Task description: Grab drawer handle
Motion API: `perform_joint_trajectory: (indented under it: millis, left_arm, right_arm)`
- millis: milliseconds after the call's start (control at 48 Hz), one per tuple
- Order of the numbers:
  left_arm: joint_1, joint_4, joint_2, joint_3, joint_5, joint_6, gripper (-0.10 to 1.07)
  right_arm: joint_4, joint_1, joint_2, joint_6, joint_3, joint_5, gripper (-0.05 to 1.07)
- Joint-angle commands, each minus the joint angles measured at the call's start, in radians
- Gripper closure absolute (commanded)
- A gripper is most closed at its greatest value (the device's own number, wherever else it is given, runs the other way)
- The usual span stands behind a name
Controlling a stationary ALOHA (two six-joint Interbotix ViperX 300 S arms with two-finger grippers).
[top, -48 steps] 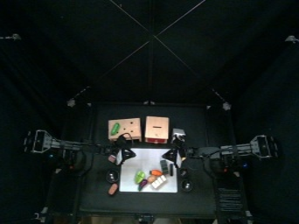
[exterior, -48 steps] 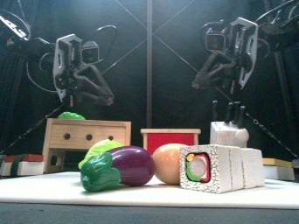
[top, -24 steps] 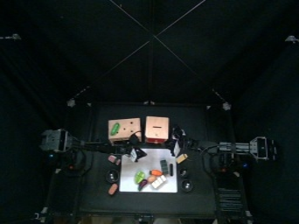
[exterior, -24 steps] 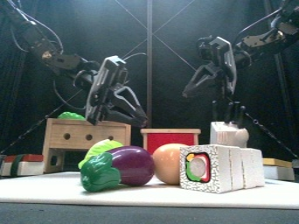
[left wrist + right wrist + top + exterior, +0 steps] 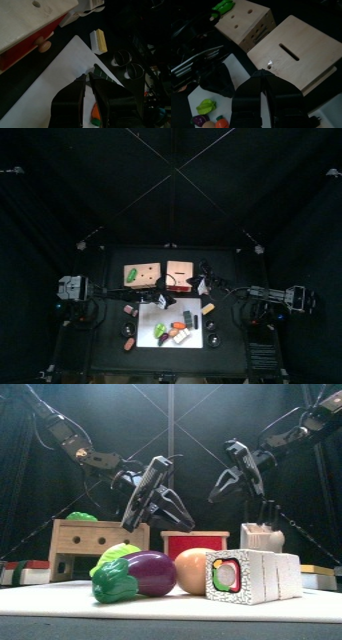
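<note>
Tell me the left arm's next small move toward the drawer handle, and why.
Probably ease the left end effector toward the small round knob on the red front of the tan wooden box: its jaws stand open, and the knob lies ahead, untouched.

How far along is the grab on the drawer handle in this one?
Done: the left gripper is close to the drawer handle. In hand: the final approach; a gap shows between gripper and handle. Left: reaching the handle and closing on it. The left gripper hovers open over the white board.
</note>
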Motion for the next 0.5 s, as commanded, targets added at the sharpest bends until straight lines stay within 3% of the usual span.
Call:
perform_joint_trajectory:
  millis: [0,271,479]
  left_arm:
    - [0.014,0.021,-0.011,-0.025,-0.009,0.015,0.39]
    - [0.035,0.055,-0.078,-0.014,-0.005,0.054,0.39]
    - [0.071,0.181,-0.164,-0.012,0.008,0.084,0.39]
  right_arm:
    - [-0.005,-0.012,0.002,0.0,-0.043,0.008,0.85]
    - [0.0,0.014,0.005,0.002,-0.081,0.064,0.85]
    - [0.029,0.097,-0.054,0.003,-0.078,0.092,0.85]
